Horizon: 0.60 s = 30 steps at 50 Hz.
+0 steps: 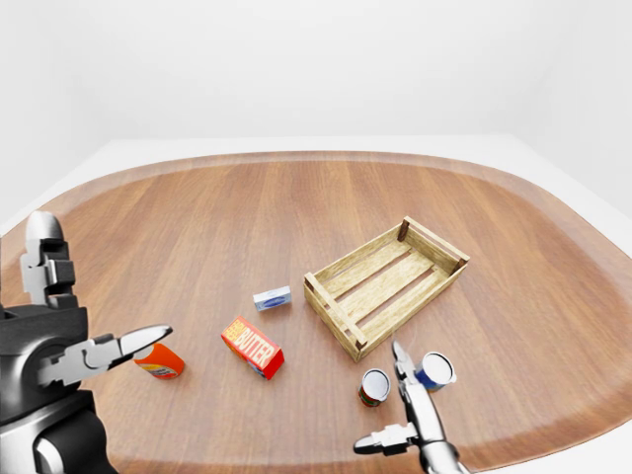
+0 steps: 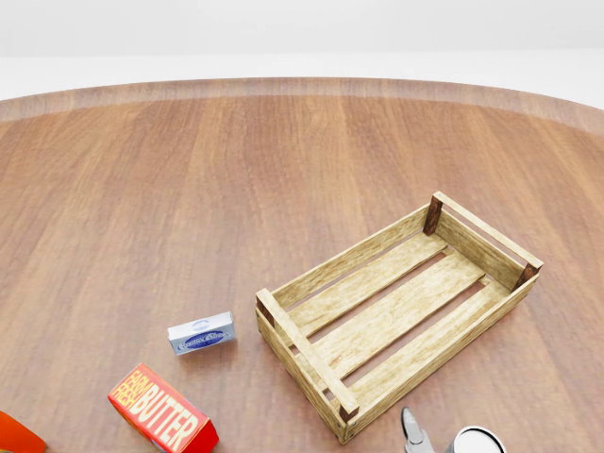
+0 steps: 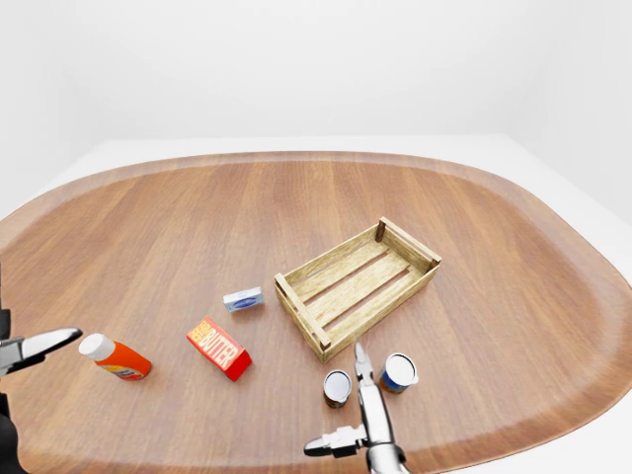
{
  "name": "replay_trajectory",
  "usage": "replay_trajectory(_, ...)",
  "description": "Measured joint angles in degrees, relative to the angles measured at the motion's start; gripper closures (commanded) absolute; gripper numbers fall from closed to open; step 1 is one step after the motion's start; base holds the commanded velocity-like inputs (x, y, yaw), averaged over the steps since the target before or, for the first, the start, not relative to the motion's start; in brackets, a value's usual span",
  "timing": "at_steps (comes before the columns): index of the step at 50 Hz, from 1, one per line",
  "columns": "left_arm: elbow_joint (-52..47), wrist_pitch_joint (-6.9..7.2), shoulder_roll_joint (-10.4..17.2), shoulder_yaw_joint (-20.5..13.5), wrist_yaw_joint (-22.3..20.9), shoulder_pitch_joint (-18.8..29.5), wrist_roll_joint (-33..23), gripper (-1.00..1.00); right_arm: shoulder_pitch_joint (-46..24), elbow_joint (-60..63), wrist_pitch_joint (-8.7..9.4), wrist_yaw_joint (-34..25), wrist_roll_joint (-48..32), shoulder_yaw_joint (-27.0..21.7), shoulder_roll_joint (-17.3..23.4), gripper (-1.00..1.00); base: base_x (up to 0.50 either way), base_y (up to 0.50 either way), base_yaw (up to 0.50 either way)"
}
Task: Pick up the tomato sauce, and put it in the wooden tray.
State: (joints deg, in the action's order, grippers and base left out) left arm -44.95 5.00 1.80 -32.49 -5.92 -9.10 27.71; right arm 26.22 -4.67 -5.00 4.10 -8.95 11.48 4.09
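Fingers point(image 3: 362, 363) of the right hand point(image 3: 367, 420) stand spread and grip nothing at 6 o'clock in the right-eye view, one pointing up between two upright cans, another jutting toward 9 o'clock. The dark-labelled can with red and green, the tomato sauce point(image 3: 337, 388), stands just at 7 o'clock of that raised fingertip; whether they touch cannot be told. The blue-and-white can point(image 3: 399, 372) stands just at 4 o'clock of it. Beyond both, toward 12 o'clock, the wooden tray point(image 3: 395, 290) lies slantwise on the wooden table point(image 3: 296, 197), its slatted floor bare.

At 9 o'clock of the tray's near corner lies a small blue-and-white box point(image 3: 243, 299), and at 7 o'clock of that, a red butter box point(image 3: 219, 348) on its side. Farther toward 9 o'clock, an orange bottle point(image 3: 116, 357) with a white cap lies flat on the table.

The left hand point(image 1: 69, 341) fills the lower left of the left-eye view, fingers apart and holding nothing, one silver fingertip reaching over the orange bottle in that view.
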Motion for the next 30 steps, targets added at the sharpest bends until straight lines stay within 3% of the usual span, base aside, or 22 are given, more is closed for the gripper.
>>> replay_trajectory(30, -0.06, 0.0, 0.03, 0.01, 0.07, 0.03, 0.05, -0.92, -1.38, -3.03, 0.0, -0.14, -0.4, -0.15, -0.48, -1.0, 0.0, 0.0, 0.0)
